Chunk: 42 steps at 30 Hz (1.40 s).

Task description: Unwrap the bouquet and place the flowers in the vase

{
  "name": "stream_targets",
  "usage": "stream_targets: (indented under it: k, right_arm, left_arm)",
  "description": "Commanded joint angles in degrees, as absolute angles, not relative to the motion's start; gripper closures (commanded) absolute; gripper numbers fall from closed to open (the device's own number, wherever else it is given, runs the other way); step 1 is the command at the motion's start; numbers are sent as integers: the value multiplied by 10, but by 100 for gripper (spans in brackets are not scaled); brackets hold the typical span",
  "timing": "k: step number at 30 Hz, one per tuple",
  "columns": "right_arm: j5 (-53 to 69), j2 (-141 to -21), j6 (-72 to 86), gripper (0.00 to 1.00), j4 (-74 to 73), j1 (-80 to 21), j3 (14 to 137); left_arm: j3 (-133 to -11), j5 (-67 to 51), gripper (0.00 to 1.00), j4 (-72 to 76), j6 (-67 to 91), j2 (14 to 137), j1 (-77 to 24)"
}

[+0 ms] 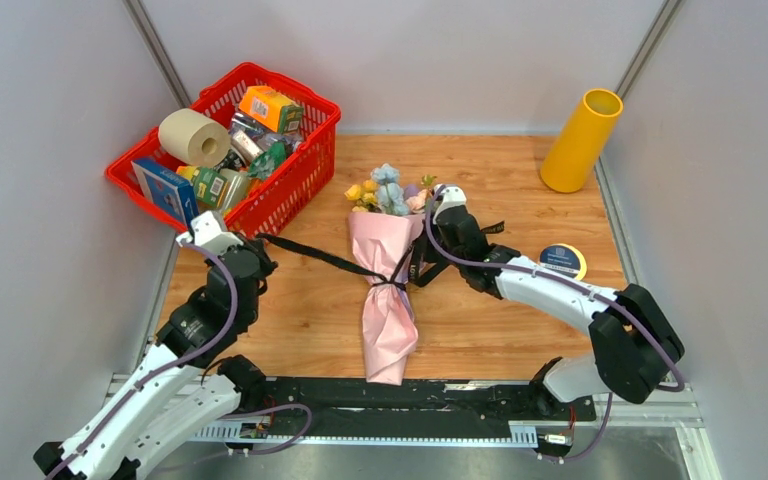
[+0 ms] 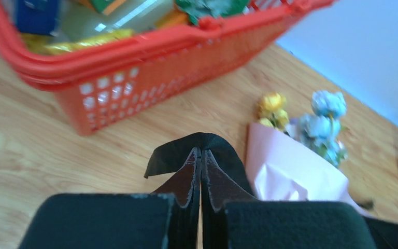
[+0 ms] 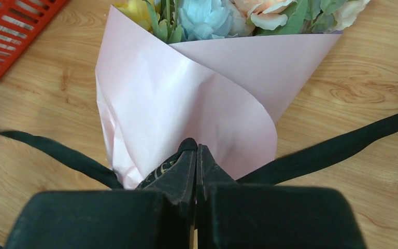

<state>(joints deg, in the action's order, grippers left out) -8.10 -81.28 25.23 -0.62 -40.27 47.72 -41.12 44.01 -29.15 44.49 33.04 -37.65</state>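
Note:
The bouquet point(image 1: 385, 300) lies on the wooden table, its pink paper cone pointing toward me, the flowers point(image 1: 388, 190) at the far end. A black ribbon point(image 1: 320, 258) runs taut from the knot at the cone's waist to my left gripper point(image 1: 260, 243), which is shut on its end point(image 2: 176, 155). My right gripper point(image 1: 420, 262) is beside the cone's right edge, shut on another stretch of the ribbon point(image 3: 342, 145), with the paper point(image 3: 186, 93) right in front of it. The mustard-yellow vase point(image 1: 580, 140) stands upright at the back right, away from both grippers.
A red basket point(image 1: 305, 165) full of boxes and a paper roll stands at the back left, close behind my left gripper. A flat yellow tape ring point(image 1: 563, 262) lies by my right arm. Grey walls enclose the table on three sides.

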Motion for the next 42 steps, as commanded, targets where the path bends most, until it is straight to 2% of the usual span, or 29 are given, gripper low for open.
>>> stream_targets:
  k: [1, 4, 5, 6, 7, 9, 12, 13, 16, 20, 24, 29, 33, 42]
  right_arm:
    - [-112, -783, 267, 100, 4, -397, 482]
    - [-105, -783, 266, 100, 2, -396, 483]
    - [-94, -783, 264, 100, 2, -396, 486]
    - [-85, -782, 261, 99, 3, -396, 489]
    - [-79, -781, 258, 94, 3, -396, 495]
    - [-90, -780, 251, 80, -19, -396, 513]
    - [-114, -778, 237, 62, -60, -395, 548]
    - [-113, -775, 234, 59, -75, -395, 556]
    - [-65, -760, 214, 55, -91, -395, 559]
    - [88, -726, 167, 60, -68, -398, 521]
    - [169, -694, 142, 64, -5, -399, 455]
    - [271, -706, 133, 65, 68, -399, 410]
    - [270, -738, 131, 68, 75, -400, 405]
    - [243, -787, 97, 66, 110, -403, 398]
  left_arm:
    - [-455, 584, 100, -344, 421, 337, -374]
    - [-454, 603, 100, -338, 400, 345, -374]
    - [-451, 578, 100, -335, 399, 349, -374]
    - [-448, 544, 88, -337, 403, 359, -374]
    - [-448, 531, 68, -353, 410, 366, -374]
    - [-449, 498, 49, -374, 439, 388, -374]
    - [-447, 413, 41, -375, 436, 416, -374]
    - [-446, 393, 39, -368, 432, 421, -374]
    - [-421, 266, 38, -329, 401, 424, -374]
    - [-347, 65, 38, -176, 404, 422, -374]
    - [-270, -73, 37, -47, 442, 461, -378]
    - [-228, -85, 36, 34, 470, 548, -400]
    - [-206, -107, 35, 99, 483, 591, -403]
    - [-170, -122, 34, 170, 496, 660, -409]
